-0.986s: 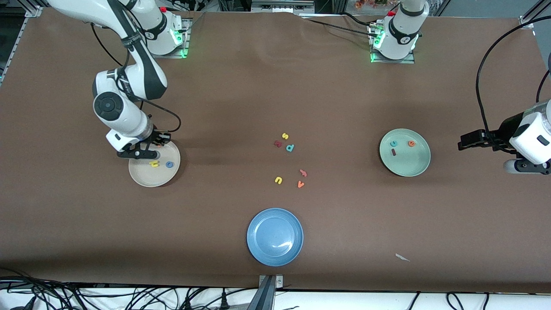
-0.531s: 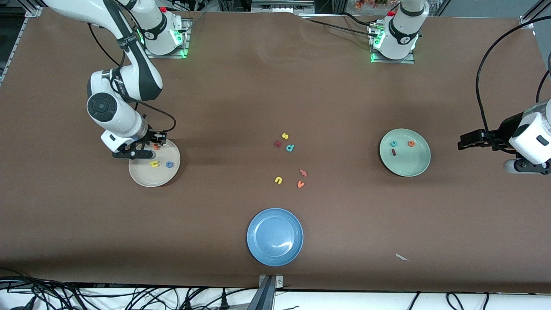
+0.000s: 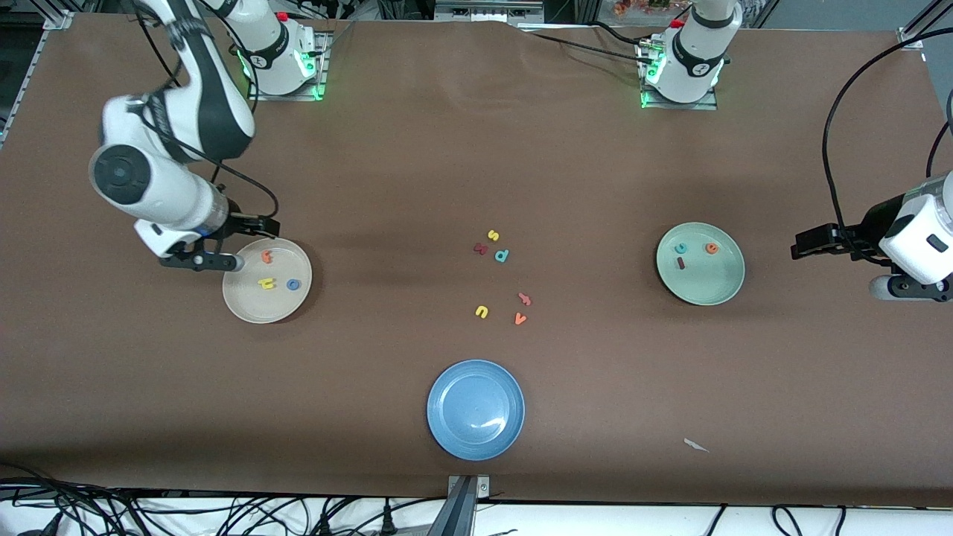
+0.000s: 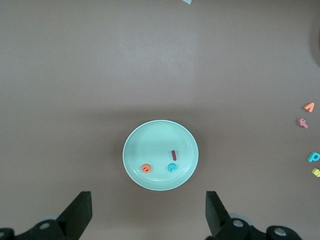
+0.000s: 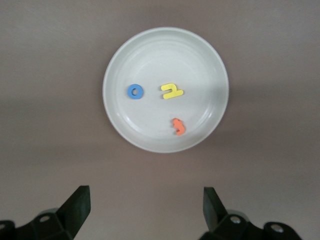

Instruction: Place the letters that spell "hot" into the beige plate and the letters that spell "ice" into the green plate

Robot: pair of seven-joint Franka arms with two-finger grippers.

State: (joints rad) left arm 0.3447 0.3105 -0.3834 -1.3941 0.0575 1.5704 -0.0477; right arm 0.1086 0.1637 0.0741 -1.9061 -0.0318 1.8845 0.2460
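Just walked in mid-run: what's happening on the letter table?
Sorting isn't done yet. The h, o and t lie in the beige plate; the c, e and i lie in the green plate. The right gripper is open above the beige plate's edge, holding nothing. The left gripper waits open at its end of the table.

I've let go of the orange t (image 3: 266, 257): it now lies in the beige plate (image 3: 246, 309) with the yellow h (image 3: 266, 283) and blue o (image 3: 293, 284). My right gripper (image 3: 220, 260) has spread wide and risen off the plate, out over its rim toward the right arm's end of the table.
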